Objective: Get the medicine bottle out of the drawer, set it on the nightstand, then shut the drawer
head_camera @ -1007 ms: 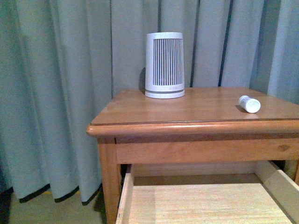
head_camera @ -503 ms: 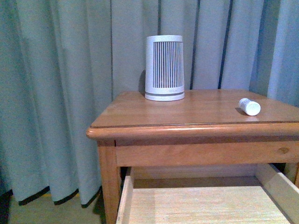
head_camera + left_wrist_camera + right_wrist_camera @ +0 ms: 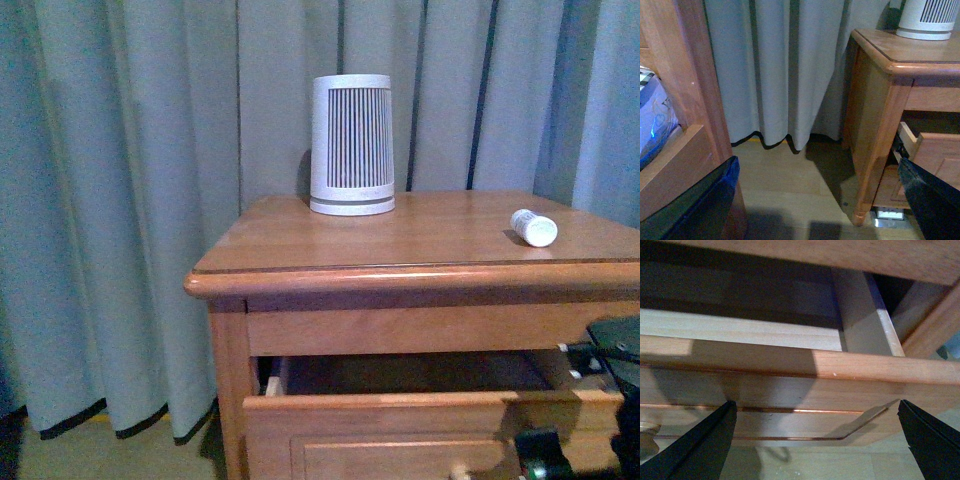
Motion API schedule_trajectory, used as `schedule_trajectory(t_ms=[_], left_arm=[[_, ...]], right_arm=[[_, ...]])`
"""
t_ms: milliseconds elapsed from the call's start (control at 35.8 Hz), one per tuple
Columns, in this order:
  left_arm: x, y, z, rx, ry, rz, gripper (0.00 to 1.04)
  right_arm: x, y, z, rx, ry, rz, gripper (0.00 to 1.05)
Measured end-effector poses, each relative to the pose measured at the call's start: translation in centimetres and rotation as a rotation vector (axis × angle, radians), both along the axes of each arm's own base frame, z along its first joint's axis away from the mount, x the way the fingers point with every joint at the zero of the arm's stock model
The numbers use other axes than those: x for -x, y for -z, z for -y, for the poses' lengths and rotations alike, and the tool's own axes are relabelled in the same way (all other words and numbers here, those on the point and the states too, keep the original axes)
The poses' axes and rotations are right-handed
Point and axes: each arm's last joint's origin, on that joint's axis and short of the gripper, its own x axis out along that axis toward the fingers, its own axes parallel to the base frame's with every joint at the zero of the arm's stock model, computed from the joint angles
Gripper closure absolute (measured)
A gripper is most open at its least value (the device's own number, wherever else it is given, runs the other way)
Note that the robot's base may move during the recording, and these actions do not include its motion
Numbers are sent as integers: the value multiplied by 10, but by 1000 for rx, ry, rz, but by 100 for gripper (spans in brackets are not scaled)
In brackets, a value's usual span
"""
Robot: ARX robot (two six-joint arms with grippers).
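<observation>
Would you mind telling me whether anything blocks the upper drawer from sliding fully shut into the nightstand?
Nothing visible does. The drawer is partly out, and the dark gap behind its front looks free of objects. The medicine bottle lies on the nightstand top, clear of the opening. The right gripper faces the drawer front, jaws open.

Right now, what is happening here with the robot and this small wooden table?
The medicine bottle already lies on its side on top of the nightstand, to the right of a ribbed white device. The upper drawer is partly open, with a dark gap above its front. The right gripper is open and faces the drawer front, close to it, so closing the drawer seems to be the step at hand. The left gripper is open too and holds nothing, off beside the nightstand.
</observation>
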Motion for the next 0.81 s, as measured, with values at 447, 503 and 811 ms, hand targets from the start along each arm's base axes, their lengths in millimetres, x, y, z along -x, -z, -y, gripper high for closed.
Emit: schedule_trajectory(t_ms=[447, 503, 811], left_arm=[[0, 0, 0, 0, 0, 0, 7], [0, 0, 0, 0, 0, 0, 7], [0, 0, 0, 0, 0, 0, 7]], right_arm=[[-58, -3, 7, 45, -1, -28, 7], [-48, -5, 7, 37, 1, -42, 7], [47, -59, 18, -19, 123, 4, 7]])
